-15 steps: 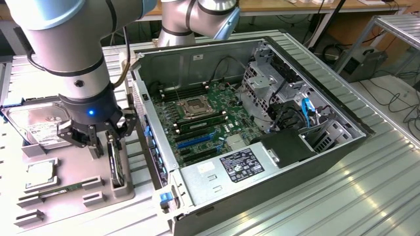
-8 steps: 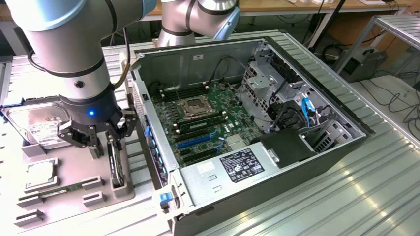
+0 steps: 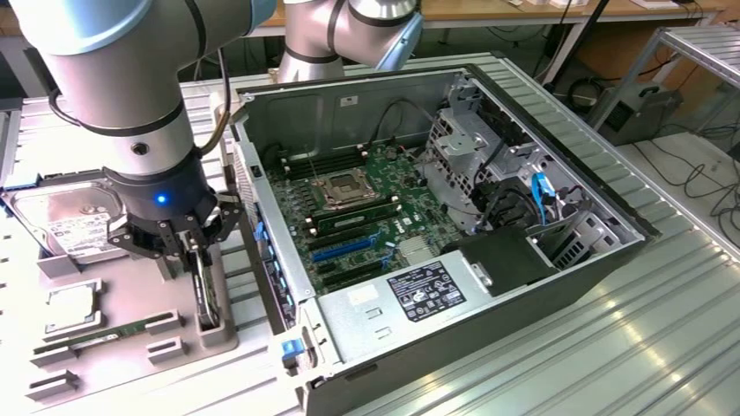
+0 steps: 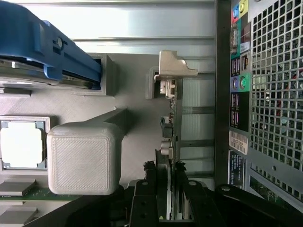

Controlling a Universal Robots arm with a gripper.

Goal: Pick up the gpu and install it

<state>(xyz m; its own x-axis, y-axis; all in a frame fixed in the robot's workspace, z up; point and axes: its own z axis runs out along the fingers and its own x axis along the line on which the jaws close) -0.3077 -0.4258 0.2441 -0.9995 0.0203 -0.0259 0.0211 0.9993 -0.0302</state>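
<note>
Pick-up step: gpu (image 3: 206, 293) stood on edge in the tray (image 3: 116, 351).
The pincer (image 3: 192, 253) is set astride it; it is gripped. A square, firm hold is called for.

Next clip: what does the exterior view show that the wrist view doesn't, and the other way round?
Exterior view: the inside of the open case, with the motherboard, its CPU socket and the labelled power supply, plus the hard drive standing on edge, its label in view. Wrist view: the case's rear port panel, its perforated grille, and the silver end bracket of the gpu. Both: the gripper straddling the gpu, which stands on edge in the grey fixture tray beside the case.
</note>
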